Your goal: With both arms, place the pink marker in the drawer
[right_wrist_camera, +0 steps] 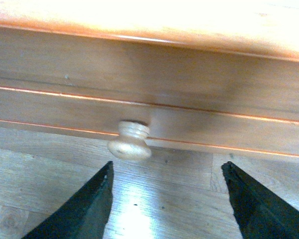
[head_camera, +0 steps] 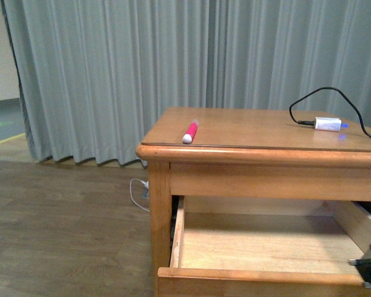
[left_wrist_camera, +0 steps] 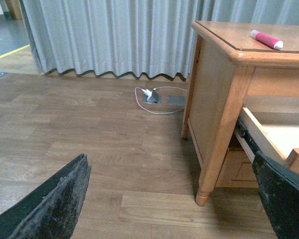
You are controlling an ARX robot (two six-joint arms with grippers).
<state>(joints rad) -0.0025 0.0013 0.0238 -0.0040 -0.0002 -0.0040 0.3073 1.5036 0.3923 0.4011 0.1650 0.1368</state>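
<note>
Our left gripper (left_wrist_camera: pixel 169 164) hangs low, jaws spread wide and empty, left of the cabinet (left_wrist_camera: pixel 209 99); our right gripper (right_wrist_camera: pixel 167 167), equally agape, sits at the knob (right_wrist_camera: pixel 129 142). The drawer (head_camera: pixel 177 238) stands pulled out. The pink marker (head_camera: pixel 190 132) lies up on the cabinet top (head_camera: pixel 253 127) by its near left corner, long axis near-to-far, pale cap nearest us, so we judge the left gripper closer

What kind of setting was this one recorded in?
Likely a staged indoor test room rather than a home: grey curtains span the back, a floor socket sits in the wood-look floor, and one wooden cabinet stands alone, drawer open.
</note>
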